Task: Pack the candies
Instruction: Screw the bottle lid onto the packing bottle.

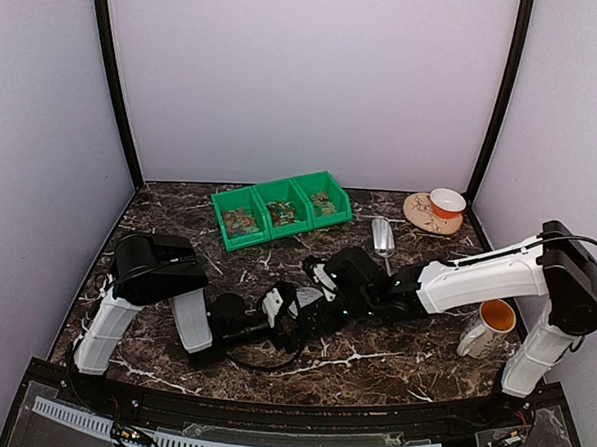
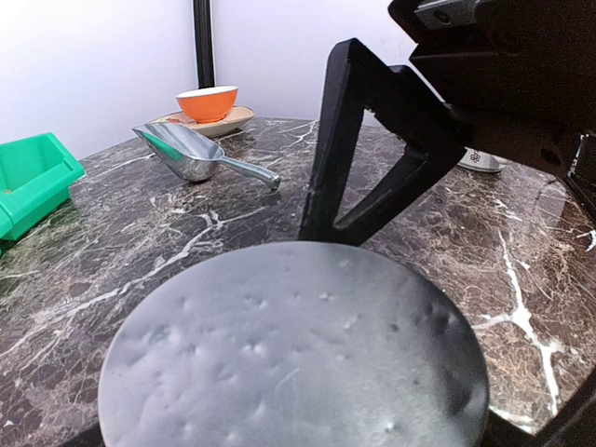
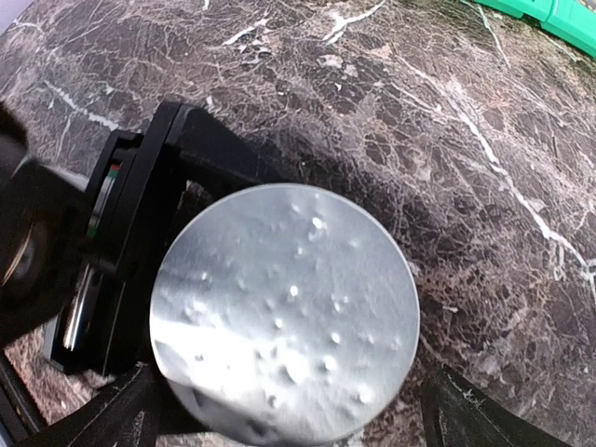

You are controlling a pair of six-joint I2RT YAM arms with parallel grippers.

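The candies (image 1: pixel 279 214), tiny bright wrapped bits, lie in three green plastic bins (image 1: pixel 227 196) at the back of the marbled table (image 1: pixel 391 361), none packed yet. The step in hand looks like readying the jar (image 3: pixel 284 312), round and capped in dimpled grey, between both arms mid-table. The right tool (image 1: pixel 313 292) gapes, its fingers (image 3: pixel 466 419) clear either side of the cap, holding nothing. The left tool (image 1: pixel 277 309) is spread about the jar; whether it grips, I cannot tell. Next, likely: cap off, then the shiny metal scoop (image 1: pixel 382 238).
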